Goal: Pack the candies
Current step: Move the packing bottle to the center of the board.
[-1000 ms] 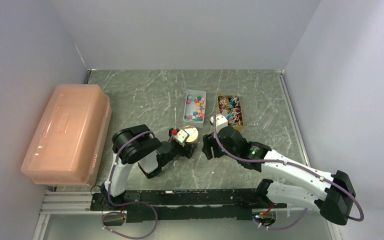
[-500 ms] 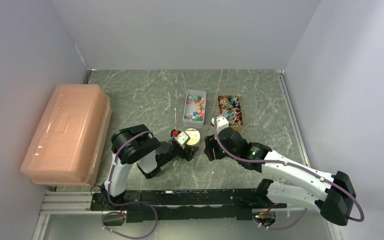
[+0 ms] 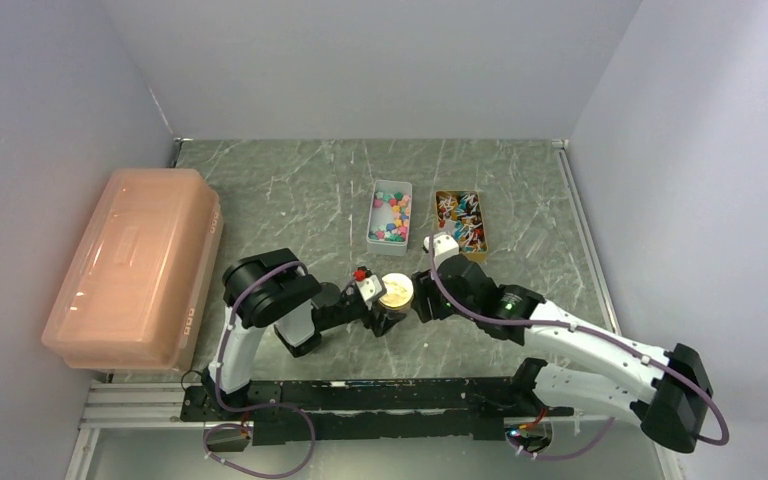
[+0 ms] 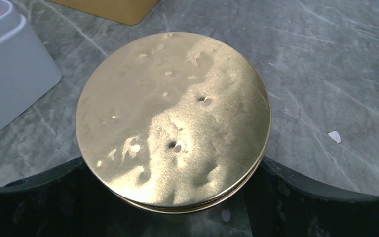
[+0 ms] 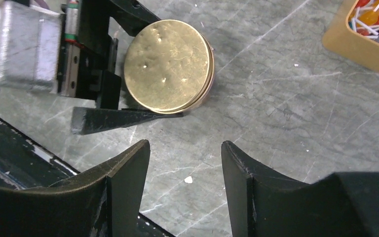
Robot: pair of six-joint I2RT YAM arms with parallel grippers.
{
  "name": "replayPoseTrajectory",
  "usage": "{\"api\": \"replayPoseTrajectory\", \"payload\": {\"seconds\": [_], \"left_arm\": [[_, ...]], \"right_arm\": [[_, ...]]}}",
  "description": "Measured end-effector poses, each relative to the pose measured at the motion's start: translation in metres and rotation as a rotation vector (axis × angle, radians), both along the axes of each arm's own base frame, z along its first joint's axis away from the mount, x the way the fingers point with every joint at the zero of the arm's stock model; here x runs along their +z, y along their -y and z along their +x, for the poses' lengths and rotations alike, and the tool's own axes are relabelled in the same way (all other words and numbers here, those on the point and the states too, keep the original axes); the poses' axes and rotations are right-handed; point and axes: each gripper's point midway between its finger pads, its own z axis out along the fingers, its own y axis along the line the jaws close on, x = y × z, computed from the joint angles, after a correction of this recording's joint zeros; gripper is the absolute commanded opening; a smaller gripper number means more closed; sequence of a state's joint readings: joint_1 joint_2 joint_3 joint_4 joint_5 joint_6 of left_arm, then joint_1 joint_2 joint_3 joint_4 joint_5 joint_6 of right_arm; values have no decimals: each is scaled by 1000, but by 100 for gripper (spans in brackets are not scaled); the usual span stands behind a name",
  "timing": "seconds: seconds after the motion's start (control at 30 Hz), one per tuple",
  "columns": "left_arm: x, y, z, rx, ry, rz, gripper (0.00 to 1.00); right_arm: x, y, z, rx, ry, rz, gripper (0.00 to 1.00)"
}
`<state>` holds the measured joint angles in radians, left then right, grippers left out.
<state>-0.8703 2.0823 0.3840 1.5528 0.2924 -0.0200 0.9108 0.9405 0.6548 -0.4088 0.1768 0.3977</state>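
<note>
One white tray [image 3: 373, 216] of candies [image 3: 392, 218] lies just beyond the left gripper [image 3: 384, 312], clenched on one gold-lidded jar [image 3: 396, 290]; the right gripper [image 5: 183, 144] gapes empty.

Your table [image 3: 290, 190] is grey-green with pale veins, like marble. Along its left edge you have a long pink bin [image 3: 135, 265], lid on. Near the middle, a white tray [image 3: 387, 244] of candies [image 3: 392, 215] and a tan box [image 3: 436, 215] sit side by side, the box nearer the right edge. Toward the front edge is a gold-lidded jar [image 3: 397, 290], with a white fleck [image 5: 189, 179] nearby.
</note>
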Motion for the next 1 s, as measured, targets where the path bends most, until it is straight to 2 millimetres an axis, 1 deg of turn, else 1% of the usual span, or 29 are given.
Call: {"api": "replayPoseTrajectory", "payload": {"seconds": [0.1, 0.17, 0.3, 0.4, 0.5, 0.6, 0.63, 0.73, 0.87, 1.0], "left_arm": [[1, 2, -4, -26, -3, -4, 46], [1, 3, -6, -39, -4, -5, 46], [2, 4, -8, -53, -4, -8, 45], [2, 4, -8, -55, -4, -8, 45], [2, 4, -9, -58, -5, -8, 45], [2, 4, -9, -59, -5, -9, 44], [2, 4, -9, -59, -5, -9, 44], [2, 5, -9, -59, -5, -9, 44], [2, 5, -9, -60, -5, -9, 43], [2, 5, -9, -60, -5, -9, 43]], "right_arm": [[-11, 0, 3, -8, -32, -36, 57], [-15, -2, 8, -11, -49, -55, 55], [-9, -14, 19, -6, -55, -56, 44], [-4, -19, 26, -11, -48, -46, 38], [-4, -17, 32, -28, -50, -49, 29], [-9, -14, 35, -36, -58, -62, 20], [-11, -14, 35, -38, -63, -67, 18], [-15, -15, 35, -33, -74, -74, 14], [-20, -17, 34, -26, -89, -82, 12], [-25, -20, 37, -25, -98, -89, 7]]}}
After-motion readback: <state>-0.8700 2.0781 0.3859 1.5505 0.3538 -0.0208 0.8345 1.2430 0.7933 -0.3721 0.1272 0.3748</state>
